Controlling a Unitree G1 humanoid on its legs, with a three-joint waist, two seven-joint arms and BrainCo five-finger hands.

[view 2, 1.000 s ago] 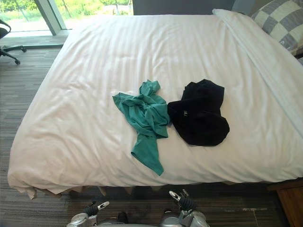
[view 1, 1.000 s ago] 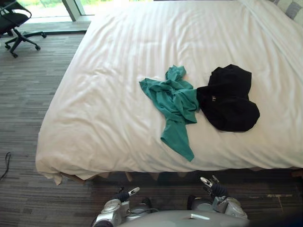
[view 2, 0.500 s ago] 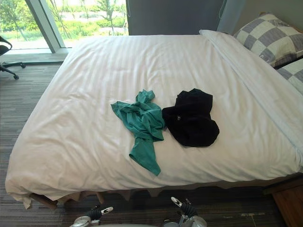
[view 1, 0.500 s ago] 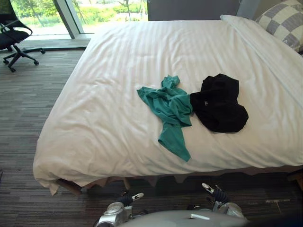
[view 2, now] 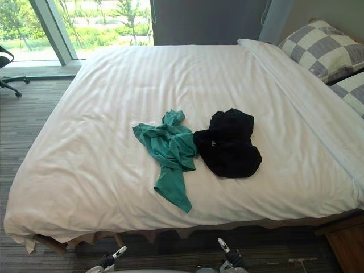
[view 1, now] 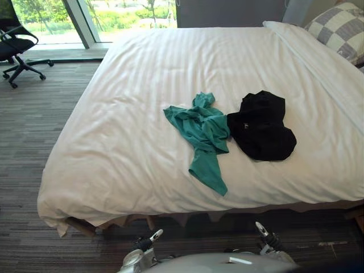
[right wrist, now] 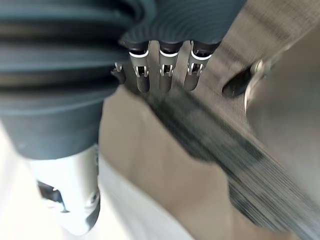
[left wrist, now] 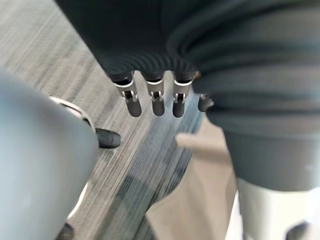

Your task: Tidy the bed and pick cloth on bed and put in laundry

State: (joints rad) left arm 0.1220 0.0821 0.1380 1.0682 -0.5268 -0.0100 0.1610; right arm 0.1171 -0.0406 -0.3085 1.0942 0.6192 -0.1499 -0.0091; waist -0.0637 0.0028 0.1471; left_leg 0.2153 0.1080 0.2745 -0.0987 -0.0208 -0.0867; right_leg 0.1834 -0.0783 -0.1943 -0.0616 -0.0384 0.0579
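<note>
A crumpled teal cloth (view 1: 203, 132) lies near the middle of the white bed (view 1: 142, 102), one end trailing toward the near edge. Touching its right side is a bunched black cloth (view 1: 261, 126). My left hand (view 1: 147, 242) hangs low in front of the bed's near edge, above the carpet, with straight fingers (left wrist: 158, 100) holding nothing. My right hand (view 1: 266, 236) hangs the same way further right, its fingers (right wrist: 164, 75) straight and empty. Both hands are well short of the cloths.
Checked pillows (view 2: 321, 50) lie at the bed's far right. A black office chair (view 1: 14, 42) stands on the grey carpet (view 1: 28, 148) at the far left, by a glass window wall (view 1: 85, 23). A wooden piece (view 2: 348, 244) shows at the lower right.
The camera has tilted up and back, so the bed now shows further away with the pillows and window in view. Both hands have sunk lower in view. The cloths have not moved.
</note>
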